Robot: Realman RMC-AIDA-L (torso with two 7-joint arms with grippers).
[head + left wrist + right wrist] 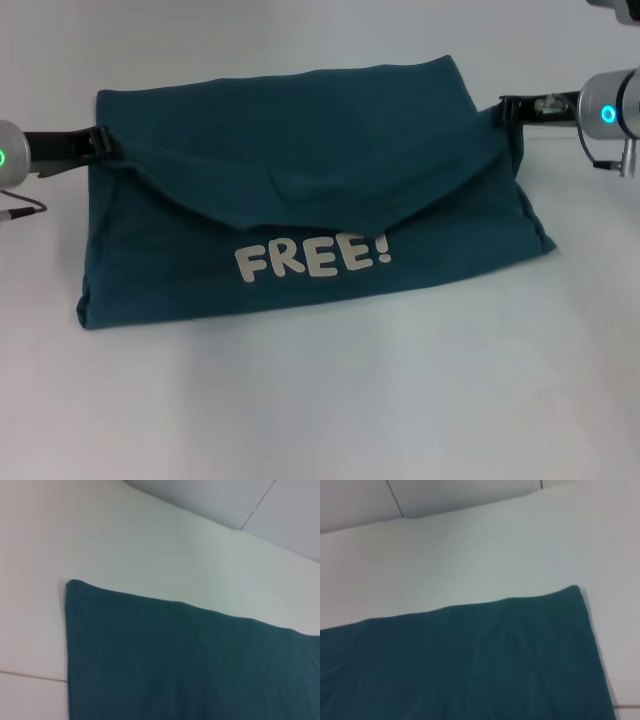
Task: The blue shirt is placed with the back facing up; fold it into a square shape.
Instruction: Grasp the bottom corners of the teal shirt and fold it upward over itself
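Note:
The blue shirt [300, 170] lies folded on the white table [320, 400], dark teal with white letters "FREE!" [312, 256] showing. An upper layer is folded down over it, and its drooping edge ends just above the letters. My left gripper [108, 142] sits at the shirt's left edge near the far corner. At the shirt's right edge, near the far right corner, is my right gripper [510, 106]. In each wrist view a flat corner of the shirt [175, 665] [470, 665] lies on the table.
White table surface surrounds the shirt on all sides, with a wide bare strip in front of it. A table seam [30, 676] runs near the shirt's left corner. Grey wall panels [445, 495] stand behind the table.

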